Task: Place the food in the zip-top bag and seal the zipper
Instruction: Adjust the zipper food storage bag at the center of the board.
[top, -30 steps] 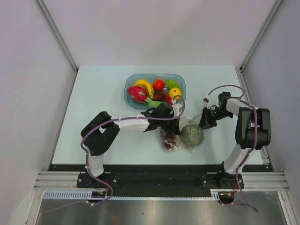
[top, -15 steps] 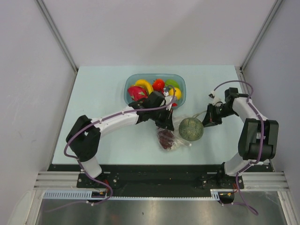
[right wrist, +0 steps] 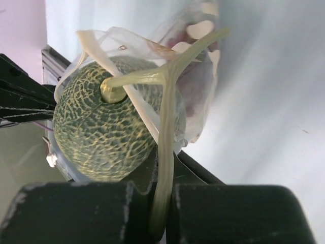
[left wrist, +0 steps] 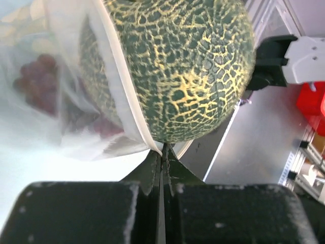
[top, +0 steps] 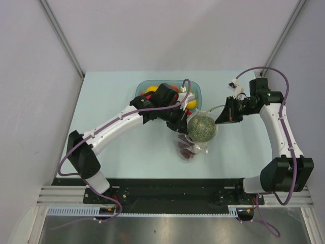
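Grapes [top: 185,148]: dark red bunch, nearest the arm bases, low in the zip-top bag [top: 204,147], seen blurred through the clear film in the left wrist view [left wrist: 40,81].

Bag: clear plastic, crumpled, held up by its mouth edge in the left claw. Whether its bottom touches the desk [top: 111,107] cannot be told.

Melon-like ball [top: 202,128]: grey-green, covered in pale yellow netting, long T-shaped stem on top [right wrist: 112,92]. It sits in the bag's mouth, only partly inside. The zipper [left wrist: 122,86], a pale strip, crosses its surface.

Left claw [top: 183,123]: jaws pressed together, pinching the bag's mouth edge just under the ball [left wrist: 161,158].

Right claw [top: 224,118]: jaws narrow, clamped on the ball's stem.

Farther back: blue bowl [top: 197,91], translucent, partly hidden by the left arm. Yellow fruit [top: 151,90] and red fruit [top: 175,87] show inside it.
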